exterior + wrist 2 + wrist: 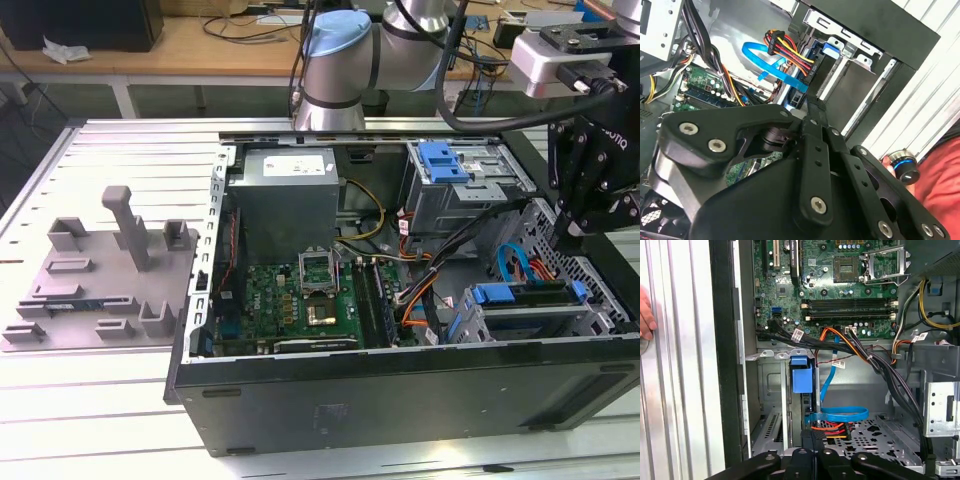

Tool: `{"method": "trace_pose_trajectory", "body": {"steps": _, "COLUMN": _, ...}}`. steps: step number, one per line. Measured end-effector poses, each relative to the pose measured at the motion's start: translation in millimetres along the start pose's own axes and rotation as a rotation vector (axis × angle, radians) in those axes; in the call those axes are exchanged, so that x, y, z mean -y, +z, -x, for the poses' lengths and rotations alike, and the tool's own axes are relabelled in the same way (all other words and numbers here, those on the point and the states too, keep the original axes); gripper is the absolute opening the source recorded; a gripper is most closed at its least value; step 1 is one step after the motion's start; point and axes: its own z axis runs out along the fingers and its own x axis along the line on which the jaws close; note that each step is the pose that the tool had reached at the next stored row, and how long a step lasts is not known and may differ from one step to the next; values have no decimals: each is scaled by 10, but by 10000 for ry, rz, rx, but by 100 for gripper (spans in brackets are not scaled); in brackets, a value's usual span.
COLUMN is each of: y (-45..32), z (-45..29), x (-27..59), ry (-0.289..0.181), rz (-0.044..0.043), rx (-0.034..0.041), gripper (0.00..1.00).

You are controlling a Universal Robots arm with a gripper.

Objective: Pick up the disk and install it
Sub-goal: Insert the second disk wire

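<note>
Now – disk [528, 298] seated in bay | end effector [590, 215] above case edge – grip state unclear

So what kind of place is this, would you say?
Probably a robotics lab or test bench: an open computer case on a slatted metal table, a grey fixture tray, and a cable-strewn wooden desk behind.

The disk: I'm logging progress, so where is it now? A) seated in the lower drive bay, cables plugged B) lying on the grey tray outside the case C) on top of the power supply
A: the disk sits in the bay, with cables at its end.
</note>
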Motion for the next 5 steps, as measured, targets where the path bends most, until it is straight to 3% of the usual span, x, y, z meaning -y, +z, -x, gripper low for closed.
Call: {"method": "trace_pose_trajectory", "body": {"steps": 5, "y": 0, "z": 0, "x": 0, "ry": 0, "rz": 0, "rx": -2, "gripper": 11}}
